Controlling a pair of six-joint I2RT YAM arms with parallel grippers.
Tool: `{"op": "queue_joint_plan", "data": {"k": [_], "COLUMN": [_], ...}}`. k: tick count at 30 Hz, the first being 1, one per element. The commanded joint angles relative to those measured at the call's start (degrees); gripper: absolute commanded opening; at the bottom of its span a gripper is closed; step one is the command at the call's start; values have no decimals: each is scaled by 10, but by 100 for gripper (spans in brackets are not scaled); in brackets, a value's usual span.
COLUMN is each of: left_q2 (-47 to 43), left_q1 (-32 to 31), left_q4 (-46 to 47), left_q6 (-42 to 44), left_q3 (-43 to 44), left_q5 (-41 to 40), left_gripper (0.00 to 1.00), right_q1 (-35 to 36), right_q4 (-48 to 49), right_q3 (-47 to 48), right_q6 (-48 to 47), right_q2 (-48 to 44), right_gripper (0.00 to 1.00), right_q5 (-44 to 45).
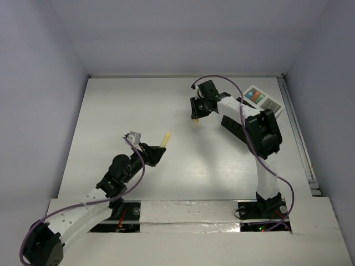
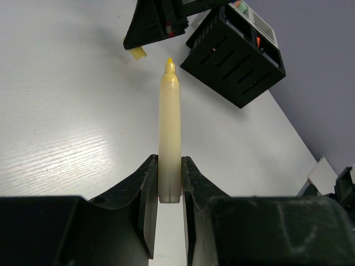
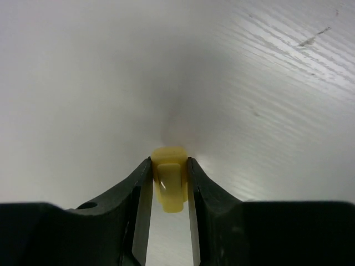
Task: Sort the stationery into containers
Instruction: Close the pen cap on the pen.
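A yellow marker pen (image 2: 169, 127) sticks out forward from my left gripper (image 2: 169, 169), which is shut on its blunt end and holds it above the table (image 2: 66, 122). In the top view that marker (image 1: 165, 138) sits mid-table, pointing toward the far right. My right gripper (image 3: 169, 166) has both jaws pressed against the yellow marker's small cap, low over the table. The left wrist view shows that cap (image 2: 136, 52) under the right gripper's tip. The black slotted box (image 2: 233, 58) stands just right of it. The white tray (image 1: 272, 105) holds coloured items.
My right arm (image 1: 260, 133) covers most of the black box in the top view. A metal rail (image 1: 299, 138) runs along the table's right edge. White walls close in the table on the left, far and right sides.
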Motion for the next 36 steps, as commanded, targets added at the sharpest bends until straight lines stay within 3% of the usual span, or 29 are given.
{"op": "queue_joint_plan", "data": {"k": [1,3,11,19,36], "left_q2": [21,43,119,213,218], "left_q1": [3,3,3,-22,-39], "left_q4": [48,52,67,124,140], "left_q6": [-12,-14,-19,19,39], "left_q3": [9,20,57,83,91], "left_q5": [-35,-43,-111,-141,-166], "left_gripper": [0,0,0,0,0], "right_q1": [18,23,82,105,121], "right_q4": [254,381,625,657,638], "right_q3": [-124,-186,-395,-403,-387], "right_q6": [187,268,439,501,511], "right_q2": [-130,-183,-287,-269,-229], "right_gripper": [3,2,2,3,5], "right_q5": [-37,-64,-34,-6,-8]}}
